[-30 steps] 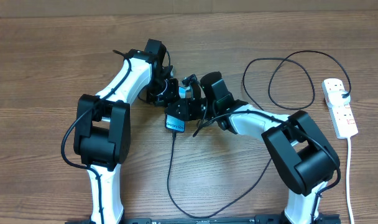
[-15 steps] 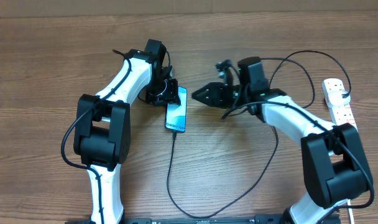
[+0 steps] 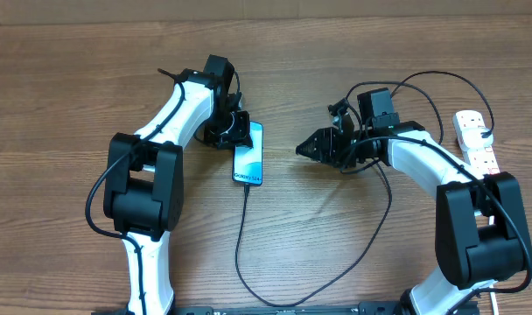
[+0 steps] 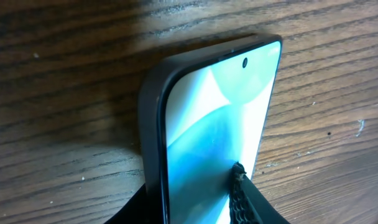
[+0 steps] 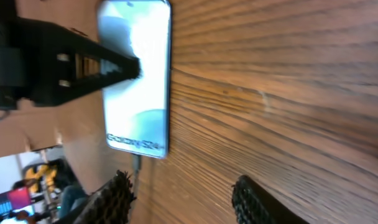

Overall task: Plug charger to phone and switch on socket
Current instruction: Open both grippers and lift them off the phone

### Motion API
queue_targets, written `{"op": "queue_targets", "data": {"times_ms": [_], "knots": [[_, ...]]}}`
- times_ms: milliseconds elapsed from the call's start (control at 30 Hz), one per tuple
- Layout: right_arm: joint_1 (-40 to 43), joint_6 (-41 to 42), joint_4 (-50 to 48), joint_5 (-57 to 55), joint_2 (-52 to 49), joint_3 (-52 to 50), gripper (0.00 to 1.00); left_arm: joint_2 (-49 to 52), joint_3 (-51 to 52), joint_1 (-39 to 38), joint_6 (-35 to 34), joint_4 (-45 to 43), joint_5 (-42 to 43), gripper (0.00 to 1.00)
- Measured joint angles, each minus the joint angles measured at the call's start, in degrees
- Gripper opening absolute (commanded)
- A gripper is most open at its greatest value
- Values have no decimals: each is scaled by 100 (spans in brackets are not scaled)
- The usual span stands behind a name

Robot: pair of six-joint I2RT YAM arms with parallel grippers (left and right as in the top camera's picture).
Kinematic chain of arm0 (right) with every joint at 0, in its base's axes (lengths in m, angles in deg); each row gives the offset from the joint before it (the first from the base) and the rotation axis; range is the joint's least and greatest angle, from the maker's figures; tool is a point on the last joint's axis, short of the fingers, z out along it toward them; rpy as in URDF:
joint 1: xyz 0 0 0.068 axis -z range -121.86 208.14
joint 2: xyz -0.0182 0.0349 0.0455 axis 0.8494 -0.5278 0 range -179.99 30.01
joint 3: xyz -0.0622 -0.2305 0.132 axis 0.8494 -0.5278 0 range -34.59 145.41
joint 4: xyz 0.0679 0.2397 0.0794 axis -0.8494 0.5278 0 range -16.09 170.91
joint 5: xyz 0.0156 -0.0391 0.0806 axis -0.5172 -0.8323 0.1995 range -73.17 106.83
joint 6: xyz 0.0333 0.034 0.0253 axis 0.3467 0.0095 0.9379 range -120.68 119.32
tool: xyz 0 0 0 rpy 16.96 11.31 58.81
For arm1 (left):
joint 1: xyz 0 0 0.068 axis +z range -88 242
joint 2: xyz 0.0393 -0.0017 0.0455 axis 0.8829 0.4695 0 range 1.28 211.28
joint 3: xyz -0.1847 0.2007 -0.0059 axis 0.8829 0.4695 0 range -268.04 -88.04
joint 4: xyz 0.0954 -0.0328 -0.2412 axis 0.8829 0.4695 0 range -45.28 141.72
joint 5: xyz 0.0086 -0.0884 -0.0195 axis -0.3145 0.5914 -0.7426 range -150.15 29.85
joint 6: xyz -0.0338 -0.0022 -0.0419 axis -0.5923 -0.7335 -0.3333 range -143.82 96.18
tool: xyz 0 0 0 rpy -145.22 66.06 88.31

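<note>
Logged the phone [image 3: 249, 154] flat on the tabletop [image 3: 56, 87], just off centre toward 10 o'clock, screen lit. Found the left gripper [image 3: 239, 133] at its 10 o'clock edge, jaws clamped on the phone, one pad on the glass in the wrist view. Found the right gripper [image 5: 183, 198] out at the phone's 3 o'clock, apart from it, jaws spread with nothing between. Traced the charger [image 3: 239, 236] from the phone's 6 o'clock end, tip seemingly seated there, down and round in wide loops to the socket [image 3: 479, 153] near the 3 o'clock edge of the tabletop. Judging the plugging step done and the switching step in hand. Next move likely calls for swinging the right arm toward 3 o'clock, clear of the cable loops, then pressing a small red switch with one fingertip; needs fine aim. Counted one phone, one charger, one socket, two grippers. Could not count the switches, too small.
</note>
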Motion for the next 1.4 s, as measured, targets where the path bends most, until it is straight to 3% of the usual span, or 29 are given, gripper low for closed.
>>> {"op": "queue_targets", "data": {"times_ms": [500, 733, 800, 867, 900, 1033, 1200, 1400], "knots": [[0, -131, 146, -463, 0, 0, 56, 0, 2, 0, 0, 68, -549, 35], [0, -136, 238, -649, 0, 0, 56, 0, 2, 0, 0, 81, -715, 30], [0, -136, 240, -673, 0, 0, 64, 0, 2, 0, -13, 83, -726, 21], [0, -114, 245, -697, 0, 0, 74, 0, 2, 0, 2, 94, -743, 21], [0, -114, 243, -710, 0, 0, 82, 0, 2, 0, 2, 114, -748, 22], [0, -146, 291, -839, 0, 0, 89, 0, 2, 9, 4, 144, -750, 32], [0, -85, 278, -1021, 0, 0, 78, 0, -13, 116, 0, 293, -765, 35], [0, 87, 684, -1150, 9, 195, 77, 0, -402, 511, 0, 671, -767, 41]]}}
